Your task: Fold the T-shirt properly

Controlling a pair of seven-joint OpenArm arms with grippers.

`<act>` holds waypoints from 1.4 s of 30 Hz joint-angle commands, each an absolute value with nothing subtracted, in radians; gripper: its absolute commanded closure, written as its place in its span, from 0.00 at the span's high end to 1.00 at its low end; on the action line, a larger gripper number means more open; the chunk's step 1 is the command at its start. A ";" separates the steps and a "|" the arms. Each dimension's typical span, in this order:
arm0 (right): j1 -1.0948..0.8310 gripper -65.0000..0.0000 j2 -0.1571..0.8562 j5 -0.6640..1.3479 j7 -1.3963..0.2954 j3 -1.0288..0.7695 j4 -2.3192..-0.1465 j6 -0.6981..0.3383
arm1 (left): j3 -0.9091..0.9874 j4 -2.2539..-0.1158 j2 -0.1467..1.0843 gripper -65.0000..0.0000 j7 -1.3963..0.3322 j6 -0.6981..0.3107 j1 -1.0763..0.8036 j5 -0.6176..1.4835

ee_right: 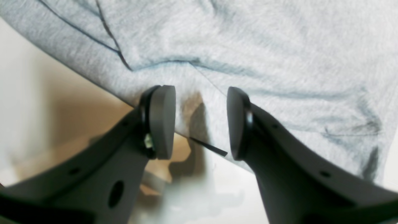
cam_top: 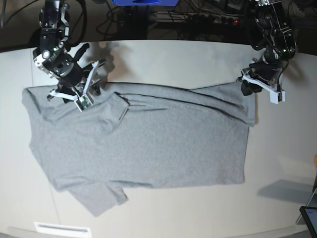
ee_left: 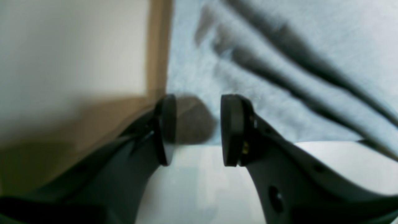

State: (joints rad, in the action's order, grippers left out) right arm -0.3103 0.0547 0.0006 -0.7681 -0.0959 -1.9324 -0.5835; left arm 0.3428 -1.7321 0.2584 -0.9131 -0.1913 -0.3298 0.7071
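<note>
Base view: T-shirt (cam_top: 148, 144) flat on table (cam_top: 173, 59); left gripper (ee_left: 197, 130) and right gripper (ee_right: 200, 121) parted, empty, at shirt's far edge.

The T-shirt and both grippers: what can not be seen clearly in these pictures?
- Base view: the fingertips of the left gripper and right gripper are too small to judge; the wrist views show both open.
- Any print on the T-shirt: only plain grey fabric shows; the underside is hidden.
- Left wrist view: the cloth folds are blurred.
- Base view: a dark object is cut off by the corner.

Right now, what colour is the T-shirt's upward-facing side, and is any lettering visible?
Plain light heather-grey cotton T-shirt, no lettering visible; clearest in base view.
</note>
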 commanded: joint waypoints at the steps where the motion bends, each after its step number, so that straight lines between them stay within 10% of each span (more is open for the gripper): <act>1: -0.306 0.40 0.059 0.013 -0.748 -0.097 -1.949 -0.584 | 0.340 -1.730 0.292 0.35 -0.894 -0.202 -0.325 0.714; 25: -0.321 0.40 0.059 0.013 -0.748 -0.097 -1.948 -0.584 | 0.384 -1.897 0.501 0.35 -0.898 -0.259 -0.415 0.725; 30: -0.321 0.40 0.059 0.013 -0.748 -0.094 -1.948 -0.584 | 0.383 -1.971 0.400 0.02 -0.900 -0.259 -0.403 0.723; 42: -0.323 0.40 0.059 0.013 -0.748 -0.093 -1.948 -0.584 | 0.282 -1.741 0.289 0.00 -0.901 -0.259 -0.271 0.716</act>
